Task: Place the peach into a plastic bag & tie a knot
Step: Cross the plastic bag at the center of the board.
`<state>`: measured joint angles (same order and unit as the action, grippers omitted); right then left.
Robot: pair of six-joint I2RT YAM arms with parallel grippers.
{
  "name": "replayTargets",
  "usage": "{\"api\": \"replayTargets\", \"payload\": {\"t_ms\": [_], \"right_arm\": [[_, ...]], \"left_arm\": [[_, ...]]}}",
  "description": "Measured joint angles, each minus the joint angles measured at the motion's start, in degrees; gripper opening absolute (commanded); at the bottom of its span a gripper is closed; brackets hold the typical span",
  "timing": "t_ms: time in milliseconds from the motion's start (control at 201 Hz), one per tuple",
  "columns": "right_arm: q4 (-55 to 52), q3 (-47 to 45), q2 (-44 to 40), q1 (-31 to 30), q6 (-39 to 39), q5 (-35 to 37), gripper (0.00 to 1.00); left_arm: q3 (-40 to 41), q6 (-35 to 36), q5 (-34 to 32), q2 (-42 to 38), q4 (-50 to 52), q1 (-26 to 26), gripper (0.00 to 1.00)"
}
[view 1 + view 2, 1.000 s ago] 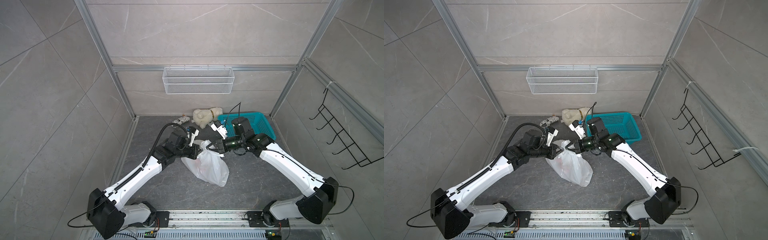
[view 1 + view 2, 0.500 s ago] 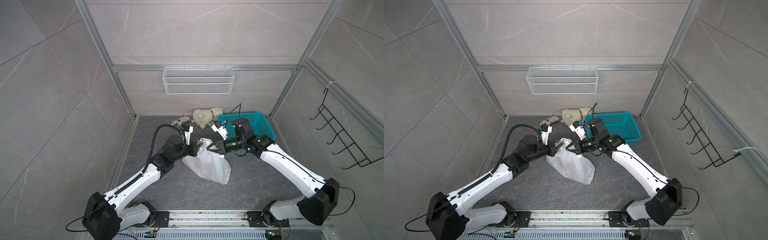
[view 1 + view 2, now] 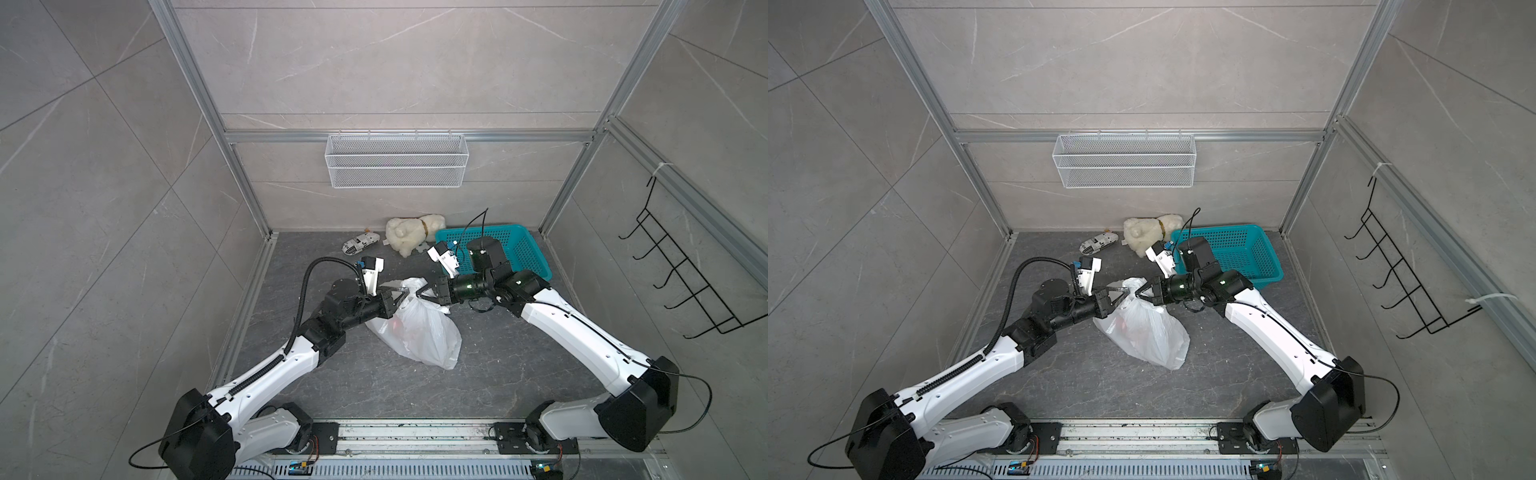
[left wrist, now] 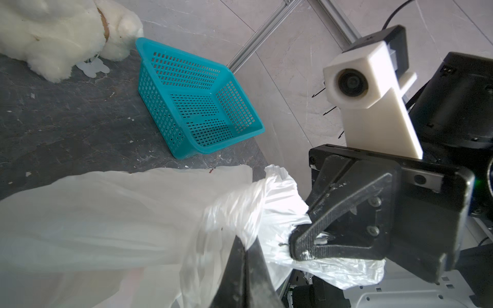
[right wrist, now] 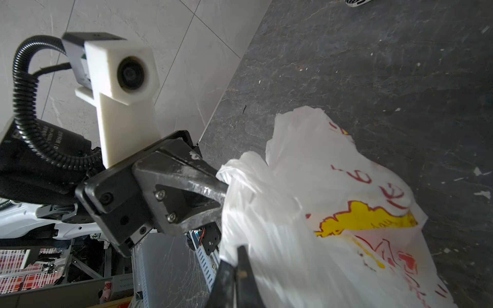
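The plastic bag (image 3: 422,334) lies white and bulging on the dark floor in both top views, its red and yellow print (image 5: 360,218) facing the right wrist camera. Its neck (image 3: 411,287) is gathered and lifted between the two arms. My left gripper (image 3: 404,297) is shut on a strip of the neck film (image 4: 248,234). My right gripper (image 3: 418,296) is shut on another bunch of film (image 4: 282,250) right beside it. I cannot tell whether a knot sits at the neck. The peach is hidden inside; only a faint pink tint (image 3: 397,328) shows through.
A teal basket (image 3: 513,249) stands behind the right arm, with a cream plush toy (image 3: 409,237) and a small black-and-white packet (image 3: 360,243) near the back wall. A white wire basket (image 3: 397,166) hangs on that wall, and a black hook rack (image 3: 685,286) on the right wall.
The left gripper has risen a little at the bag's neck, and the right one has barely moved. Both stay shut on the film.
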<state>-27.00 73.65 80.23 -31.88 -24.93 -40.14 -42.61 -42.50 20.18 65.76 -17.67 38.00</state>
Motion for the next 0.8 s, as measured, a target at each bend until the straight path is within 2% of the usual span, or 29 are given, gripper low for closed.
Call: {"api": "replayTargets", "payload": {"t_ms": [304,503,801], "right_arm": [[6.03,-2.62,-0.37,0.15,-5.46,-3.23,0.0],[9.33,-4.44,-0.57,0.15,-8.44,-4.31,0.0],[10.64,-7.91,-3.19,-0.09,-10.25,-2.84,0.0]], "left_arm": [[6.56,0.22,-3.56,1.51,-9.51,1.2,0.0],[6.75,0.0,-5.03,3.76,-15.52,4.13,0.0],[8.72,-4.17,-7.91,5.9,-23.28,4.39,0.0]]}}
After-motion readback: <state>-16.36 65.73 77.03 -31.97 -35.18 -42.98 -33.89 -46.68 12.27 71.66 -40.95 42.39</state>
